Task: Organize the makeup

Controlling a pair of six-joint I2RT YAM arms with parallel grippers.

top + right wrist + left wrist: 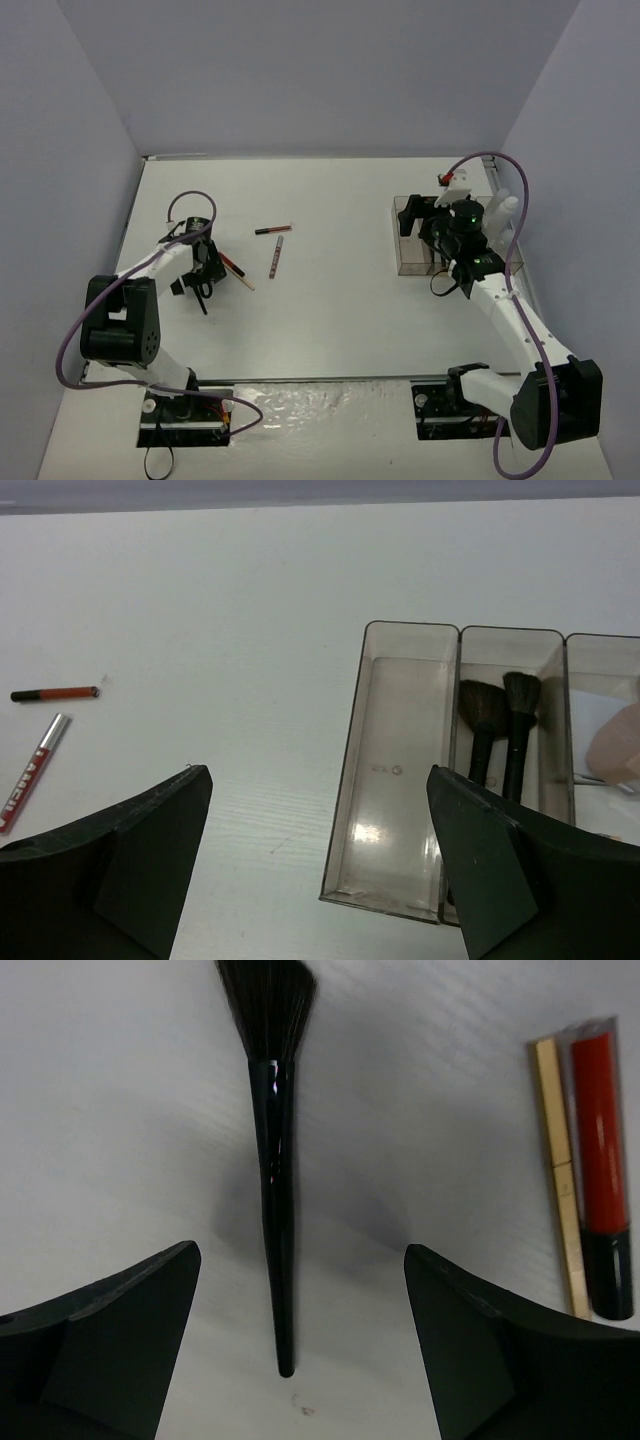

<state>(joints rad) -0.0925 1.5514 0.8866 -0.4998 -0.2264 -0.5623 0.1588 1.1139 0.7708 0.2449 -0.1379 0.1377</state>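
A black-handled brush [274, 1160] lies on the white table, bristles pointing away from me. My left gripper [300, 1345] hangs low over it, open, one finger on each side of the handle's tip, touching nothing. In the top view this gripper [198, 272] sits over the brush [201, 298]. A red tube [600, 1160] and a tan pencil [560, 1170] lie side by side to its right. My right gripper [320, 860] is open and empty above the clear organizer [400, 630]. Two brushes [485, 730] lie in its second compartment, and a pink compact [615, 745] lies further right.
A dark red pencil [272, 229] and a red lip gloss [275, 257] lie on the table between the arms. The organizer's [402, 240] leftmost compartment holds nothing. Grey walls close in the table on three sides.
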